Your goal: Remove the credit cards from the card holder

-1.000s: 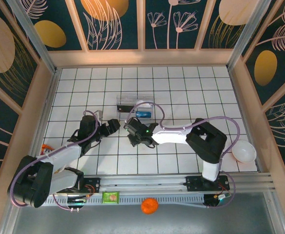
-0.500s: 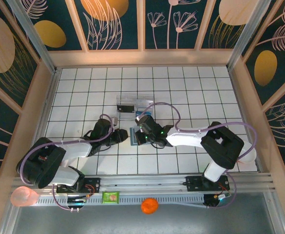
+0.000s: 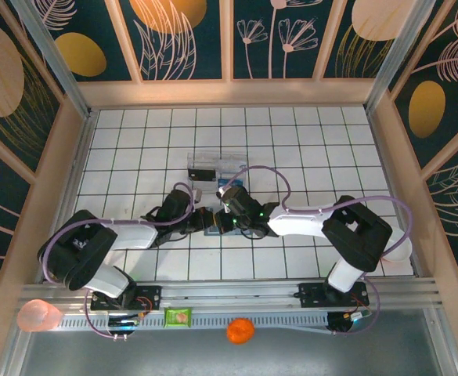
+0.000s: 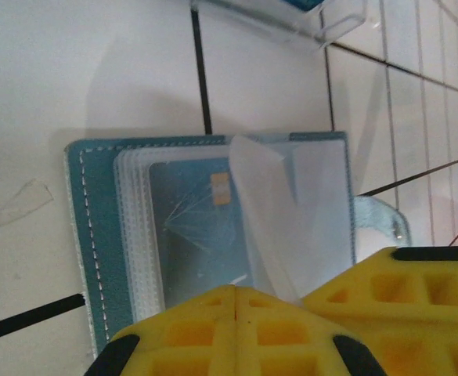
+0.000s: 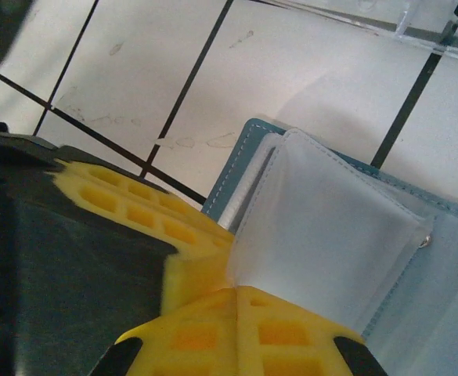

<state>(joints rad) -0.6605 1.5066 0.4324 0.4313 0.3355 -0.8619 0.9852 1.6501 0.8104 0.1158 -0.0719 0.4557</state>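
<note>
The white tiled worktop [image 3: 135,149] carries everything, and both arms reach in from its near edge and meet close to its middle. A clear plastic tray [image 3: 205,163] stands a little toward the far edge from that meeting place, and a bright blue card [image 3: 229,182] lies in its right part.

The card holder [image 3: 215,229] lies open and flat on the worktop, near the middle and slightly toward the near edge, just in front of the tray and apart from it. It is beneath the two grippers. In the left wrist view it shows a teal cover with pale stitching and a stack of transparent pockets on top.

The left gripper [image 3: 203,218] is at the left side of the holder. Its yellow pads are pressed together over the edge of the stack. If something thin is between them, I cannot tell.

The right gripper [image 3: 225,220] is over the left part of the holder, very near to the left one. Its pads are closed on one corner of a clear sleeve [image 5: 322,227]. This sleeve stands raised and bent above the other pockets, and it is joined to the holder at its other end.

One card [image 4: 189,235], grey-blue with a small gold chip, sits inside the top flat pocket.
</note>
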